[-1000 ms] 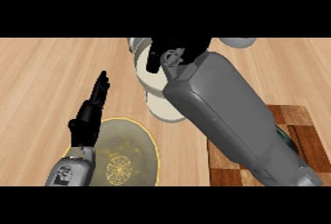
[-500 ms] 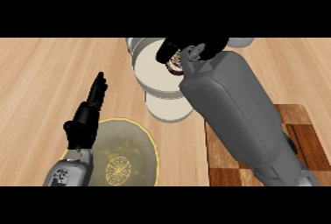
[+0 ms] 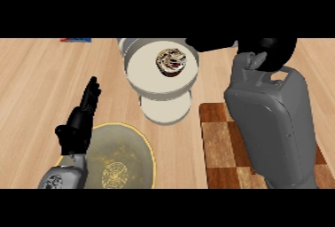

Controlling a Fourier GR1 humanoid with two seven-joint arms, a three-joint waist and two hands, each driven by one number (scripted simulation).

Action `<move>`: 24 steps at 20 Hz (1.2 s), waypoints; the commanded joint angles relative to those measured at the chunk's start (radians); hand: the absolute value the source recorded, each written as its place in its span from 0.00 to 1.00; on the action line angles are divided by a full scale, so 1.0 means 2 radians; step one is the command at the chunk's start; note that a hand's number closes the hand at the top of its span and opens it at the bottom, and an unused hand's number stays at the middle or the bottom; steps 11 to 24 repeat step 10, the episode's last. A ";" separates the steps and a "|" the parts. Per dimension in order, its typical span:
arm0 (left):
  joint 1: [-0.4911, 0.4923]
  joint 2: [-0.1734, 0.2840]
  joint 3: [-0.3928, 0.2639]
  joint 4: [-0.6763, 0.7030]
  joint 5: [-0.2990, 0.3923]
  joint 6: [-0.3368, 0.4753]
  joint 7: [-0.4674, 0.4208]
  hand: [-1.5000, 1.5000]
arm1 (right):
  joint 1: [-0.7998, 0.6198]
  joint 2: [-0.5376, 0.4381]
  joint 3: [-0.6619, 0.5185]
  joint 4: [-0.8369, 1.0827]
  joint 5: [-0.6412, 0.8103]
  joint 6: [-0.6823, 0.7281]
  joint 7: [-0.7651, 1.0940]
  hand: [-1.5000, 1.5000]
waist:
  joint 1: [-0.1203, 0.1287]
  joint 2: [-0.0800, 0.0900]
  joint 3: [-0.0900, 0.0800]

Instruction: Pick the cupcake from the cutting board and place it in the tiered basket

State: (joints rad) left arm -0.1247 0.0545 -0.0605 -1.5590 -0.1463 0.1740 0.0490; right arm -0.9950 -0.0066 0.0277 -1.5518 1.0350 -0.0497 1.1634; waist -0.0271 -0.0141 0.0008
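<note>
We are looking steeply down at the wooden counter [image 3: 39, 80], and the cupcake [image 3: 171, 61] sits in the upper tray of the white tiered basket [image 3: 147, 77], near the tray's far side, with nothing touching it. Below that tray we see the smaller white tier poking out toward us. Our right hand [image 3: 271, 49] is up at the far right of the basket, just beside its rim, and it holds nothing; its dark shape runs into the top band, so we cannot tell how far its fingers are spread. Its grey forearm slants down across the checkered cutting board [image 3: 222, 146], hiding much of the board. Over on the other side, our left hand [image 3: 83, 111] rests open with fingers straight and pointing away from us, touching nothing, well apart from the basket. Beneath its wrist lies the yellow patterned plate [image 3: 124, 155], just left of the cutting board.
</note>
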 commanded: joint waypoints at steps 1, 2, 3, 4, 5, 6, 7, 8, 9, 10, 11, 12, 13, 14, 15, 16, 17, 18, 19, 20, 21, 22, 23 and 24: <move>0.015 0.009 0.013 -0.004 0.007 -0.001 -0.008 0.50 | 0.074 -0.007 -0.042 -0.107 0.003 -0.014 0.063 0.00 | -0.014 -0.003 0.001; 0.004 0.003 0.009 -0.003 0.004 0.002 0.002 0.50 | 0.082 0.003 -0.034 -0.146 -0.011 -0.012 0.078 0.00 | -0.014 -0.004 0.001; 0.012 0.005 0.013 -0.005 0.007 0.001 0.001 0.50 | 0.111 0.003 -0.051 -0.183 -0.022 0.009 0.062 0.00 | -0.023 -0.006 0.001; 0.022 -0.004 0.004 -0.002 -0.006 0.014 -0.009 0.50 | 0.136 0.002 -0.054 -0.219 -0.026 0.023 0.054 0.00 | -0.021 -0.005 0.001; 0.014 0.006 0.016 -0.014 0.004 0.007 0.003 0.50 | 0.172 -0.006 -0.067 -0.246 -0.034 0.030 0.041 0.00 | -0.020 -0.004 0.001; 0.016 0.009 0.019 -0.009 0.006 0.004 -0.004 0.50 | 0.211 -0.005 -0.063 -0.285 -0.053 0.050 0.025 0.00 | -0.026 -0.005 0.001; 0.022 -0.002 0.012 -0.001 0.006 0.008 -0.008 0.50 | 0.226 -0.002 -0.062 -0.325 -0.058 0.066 0.033 0.00 | -0.026 -0.005 0.001; 0.008 -0.007 0.003 0.002 -0.005 0.012 -0.003 0.50 | 0.270 0.003 -0.056 -0.357 -0.061 0.064 0.016 0.00 | -0.028 -0.003 0.001; 0.010 -0.012 0.002 0.005 -0.007 0.019 -0.003 0.50 | 0.294 0.003 -0.082 -0.381 -0.099 0.068 0.006 0.00 | -0.027 -0.002 0.001; 0.011 0.004 0.010 -0.010 -0.006 0.014 0.001 0.50 | 0.328 0.000 -0.083 -0.414 -0.113 0.087 0.001 0.00 | -0.022 -0.002 0.001; 0.011 0.004 0.010 -0.010 -0.006 0.014 0.001 0.50 | 0.328 0.000 -0.083 -0.414 -0.113 0.087 0.001 0.00 | -0.022 -0.002 0.001; 0.011 0.004 0.010 -0.010 -0.006 0.014 0.001 0.50 | 0.328 0.000 -0.083 -0.414 -0.113 0.087 0.001 0.00 | -0.022 -0.002 0.001; 0.011 0.004 0.010 -0.010 -0.006 0.014 0.001 0.50 | 0.328 0.000 -0.083 -0.414 -0.113 0.087 0.001 0.00 | -0.022 -0.002 0.001; 0.011 0.004 0.010 -0.010 -0.006 0.014 0.001 0.50 | 0.328 0.000 -0.083 -0.414 -0.113 0.087 0.001 0.00 | -0.022 -0.002 0.001; 0.011 0.004 0.010 -0.010 -0.006 0.014 0.001 0.50 | 0.328 0.000 -0.083 -0.414 -0.113 0.087 0.001 0.00 | -0.022 -0.002 0.001; 0.011 0.004 0.010 -0.010 -0.006 0.014 0.001 0.50 | 0.328 0.000 -0.083 -0.414 -0.113 0.087 0.001 0.00 | -0.022 -0.002 0.001; 0.011 0.004 0.010 -0.010 -0.006 0.014 0.001 0.50 | 0.328 0.000 -0.083 -0.414 -0.113 0.087 0.001 0.00 | -0.022 -0.002 0.001; 0.011 0.004 0.010 -0.010 -0.006 0.014 0.001 0.50 | 0.328 0.000 -0.083 -0.414 -0.113 0.087 0.001 0.00 | -0.022 -0.002 0.001; 0.011 0.004 0.010 -0.010 -0.006 0.014 0.001 0.50 | 0.328 0.000 -0.083 -0.414 -0.113 0.087 0.001 0.00 | -0.022 -0.002 0.001; 0.011 0.004 0.010 -0.010 -0.006 0.014 0.001 0.50 | 0.328 0.000 -0.083 -0.414 -0.113 0.087 0.001 0.00 | -0.022 -0.002 0.001; 0.011 0.004 0.010 -0.010 -0.006 0.014 0.001 0.50 | 0.328 0.000 -0.083 -0.414 -0.113 0.087 0.001 0.00 | -0.022 -0.002 0.001; 0.011 0.004 0.010 -0.010 -0.006 0.014 0.001 0.50 | 0.328 0.000 -0.083 -0.414 -0.113 0.087 0.001 0.00 | -0.022 -0.002 0.001; 0.011 0.004 0.010 -0.010 -0.006 0.014 0.001 0.50 | 0.328 0.000 -0.083 -0.414 -0.113 0.087 0.001 0.00 | -0.022 -0.002 0.001; 0.011 0.004 0.010 -0.010 -0.006 0.014 0.001 0.50 | 0.328 0.000 -0.083 -0.414 -0.113 0.087 0.001 0.00 | -0.022 -0.002 0.001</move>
